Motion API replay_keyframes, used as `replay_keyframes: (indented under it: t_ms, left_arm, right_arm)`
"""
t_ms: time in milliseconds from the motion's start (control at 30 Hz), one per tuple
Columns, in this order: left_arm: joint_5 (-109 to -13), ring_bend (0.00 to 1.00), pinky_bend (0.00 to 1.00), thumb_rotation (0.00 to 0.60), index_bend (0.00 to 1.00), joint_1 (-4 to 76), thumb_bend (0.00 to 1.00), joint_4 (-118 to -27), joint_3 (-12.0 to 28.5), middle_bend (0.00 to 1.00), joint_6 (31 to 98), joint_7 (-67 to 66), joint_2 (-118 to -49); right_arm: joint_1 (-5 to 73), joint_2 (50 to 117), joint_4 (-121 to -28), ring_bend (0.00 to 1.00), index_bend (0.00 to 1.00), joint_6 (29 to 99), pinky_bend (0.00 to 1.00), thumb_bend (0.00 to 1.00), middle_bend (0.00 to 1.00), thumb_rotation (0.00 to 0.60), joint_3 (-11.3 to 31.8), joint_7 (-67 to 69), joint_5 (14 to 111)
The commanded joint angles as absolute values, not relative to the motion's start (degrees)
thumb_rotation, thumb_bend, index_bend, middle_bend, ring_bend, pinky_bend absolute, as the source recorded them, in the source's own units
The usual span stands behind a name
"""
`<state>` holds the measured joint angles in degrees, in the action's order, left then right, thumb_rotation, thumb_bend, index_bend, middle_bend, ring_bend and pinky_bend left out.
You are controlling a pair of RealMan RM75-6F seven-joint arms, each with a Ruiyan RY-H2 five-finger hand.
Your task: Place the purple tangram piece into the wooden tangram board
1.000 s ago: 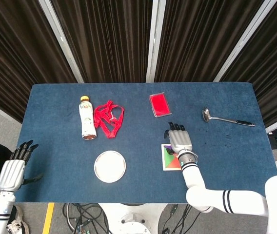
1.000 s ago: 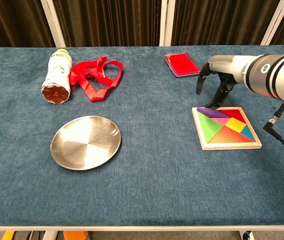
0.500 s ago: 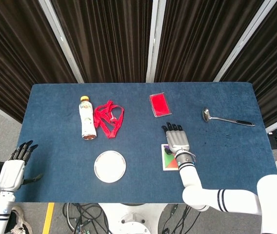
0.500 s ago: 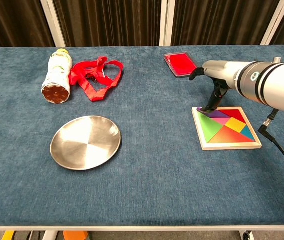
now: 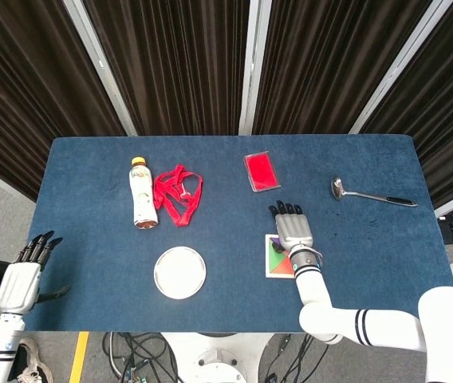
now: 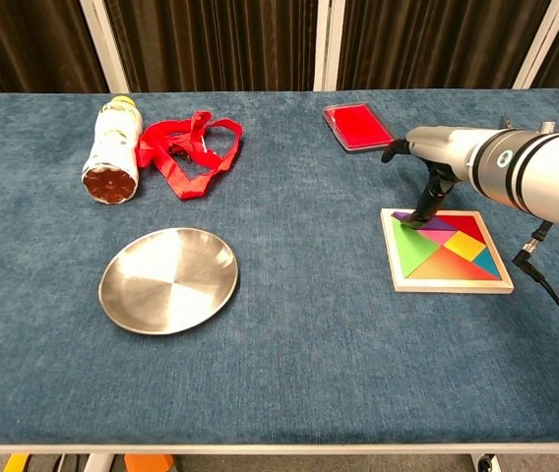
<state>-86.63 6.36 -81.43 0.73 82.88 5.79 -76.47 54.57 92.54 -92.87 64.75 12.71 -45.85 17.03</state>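
The wooden tangram board [image 6: 452,286] lies on the blue table at the right, filled with coloured pieces. The purple tangram piece [image 6: 409,216] sits at the board's far left corner, about level with the other pieces. My right hand [image 6: 435,157] hangs over that corner, a dark fingertip [image 6: 423,209] pointing down and touching the purple piece. In the head view the right hand [image 5: 293,232] covers the right half of the board [image 5: 269,265], fingers stretched out. My left hand [image 5: 21,281] hovers off the table's left edge, fingers extended, holding nothing.
A red card [image 6: 356,125] lies just beyond the right hand. A steel plate [image 6: 169,279] sits front left; a bottle [image 6: 112,147] on its side and a red ribbon [image 6: 189,147] lie far left. A spoon [image 5: 370,194] rests at the far right.
The purple piece, which stuck out over the board's far left corner, now lies lower inside the frame. The right hand's fingertip has come down onto it. The left hand has barely moved.
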Motion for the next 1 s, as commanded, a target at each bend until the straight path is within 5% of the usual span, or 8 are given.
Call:
replay_keyframes:
  t_ms: [33,333,533,767,1000]
  left_arm:
    - [-86.66,0.0,0.16,0.6,0.13,6.38,0.1,-81.46,0.76,0.04,82.91,5.78,-76.45]
    - [-86.89,0.0,0.16,0.6,0.13,6.44,0.1,-82.01,0.77,0.04,83.07,5.21,-76.19]
    - [-86.91,0.0,0.16,0.6,0.13,6.41,0.1,-83.13,0.91,0.04,83.41,3.78,-75.75]
    - [-86.78,0.0,0.16,0.6,0.13,6.37,0.1,-84.95,1.41,0.04,84.14,1.29,-74.72]
    - [-86.87,0.0,0.16,0.6,0.13,6.59,0.1,-86.76,1.66,0.04,84.32,-1.58,-74.24]
  right_arm:
    - [54.41,92.13,-93.29,0.0,0.1,64.48,0.0,0.22,0.0,0.6,13.12,-45.24,17.49]
    - [49.91,85.19,-102.63,0.0,0.07,66.23,0.0,0.22,0.0,0.6,13.01,-38.77,25.34]
    - [37.88,75.2,-109.61,0.0,0.0,74.07,0.0,0.21,0.0,0.6,2.84,-28.87,48.65]
    - [21.47,73.98,-93.07,0.0,0.0,88.39,0.0,0.2,0.0,0.6,-10.1,-9.11,77.15]
    - [12.98,74.94,-83.3,0.0,0.0,96.73,0.0,0.2,0.0,0.6,-11.56,-4.3,83.58]
